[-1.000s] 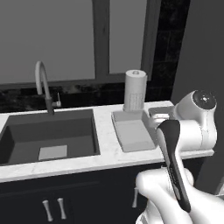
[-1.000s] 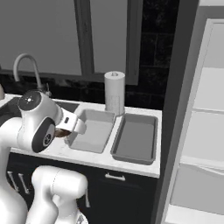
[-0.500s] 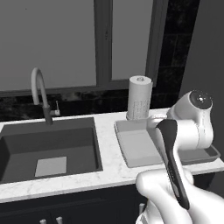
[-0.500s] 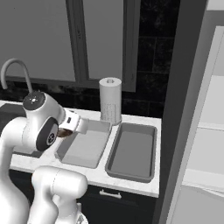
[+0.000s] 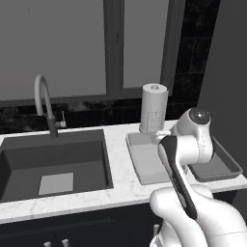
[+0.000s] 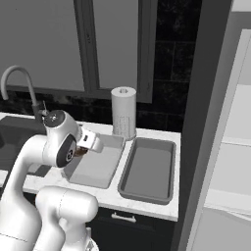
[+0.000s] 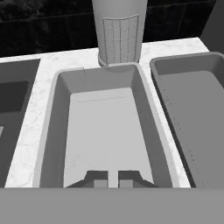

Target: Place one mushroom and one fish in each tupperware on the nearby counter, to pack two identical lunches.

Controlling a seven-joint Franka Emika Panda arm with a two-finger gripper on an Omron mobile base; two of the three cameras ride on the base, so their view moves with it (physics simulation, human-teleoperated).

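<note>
Two tupperware trays lie side by side on the white counter [image 5: 118, 181], right of the sink. The lighter tupperware [image 7: 105, 127] [image 6: 98, 166] [image 5: 144, 164] is empty. So is the darker tupperware [image 7: 197, 113] [image 6: 147, 169] [image 5: 219, 169]. My gripper [image 6: 81, 150] [image 7: 113, 178] hovers over the near end of the lighter tray, shut on a small brown mushroom [image 6: 80, 152]; the mushroom is hidden in the hand view. The fish is out of view.
A paper towel roll [image 5: 154, 108] [image 7: 119, 30] stands just behind the trays. The dark sink [image 5: 53, 164] with its curved faucet [image 5: 44, 103] lies to the left. A dark wall panel and the white fridge shelves [image 6: 230, 162] close the right side.
The whole picture has shifted and the counter has grown larger: the base has driven closer. The arm has moved, the gripper still shut on the mushroom.
</note>
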